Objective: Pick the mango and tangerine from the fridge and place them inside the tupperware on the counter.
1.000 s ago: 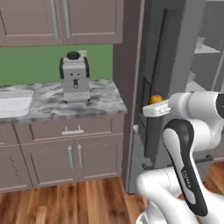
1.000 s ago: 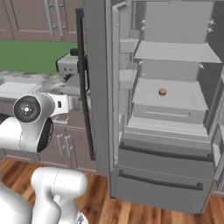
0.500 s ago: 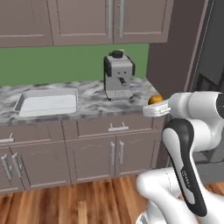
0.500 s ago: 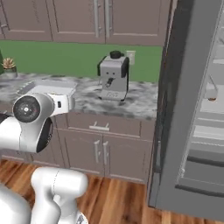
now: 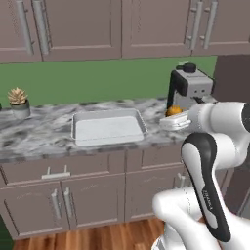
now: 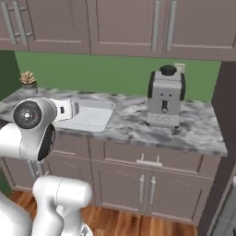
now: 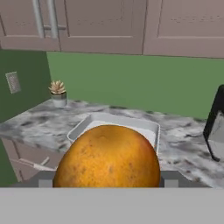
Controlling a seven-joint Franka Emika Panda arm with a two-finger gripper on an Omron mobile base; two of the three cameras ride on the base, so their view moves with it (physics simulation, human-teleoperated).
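Orange mango [image 7: 107, 157] is clamped between the gripper [image 5: 174, 118] fingers, held near the counter [image 5: 44, 135], right of the tupperware [image 5: 108, 126].

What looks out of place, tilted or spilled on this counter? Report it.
Nothing stands out. The shallow pale grey-white rectangular container lies flat and empty on the grey-and-white marbled counter, the grey coffee machine and small potted succulent stand upright, and the orange-yellow mango sits in the gripper.
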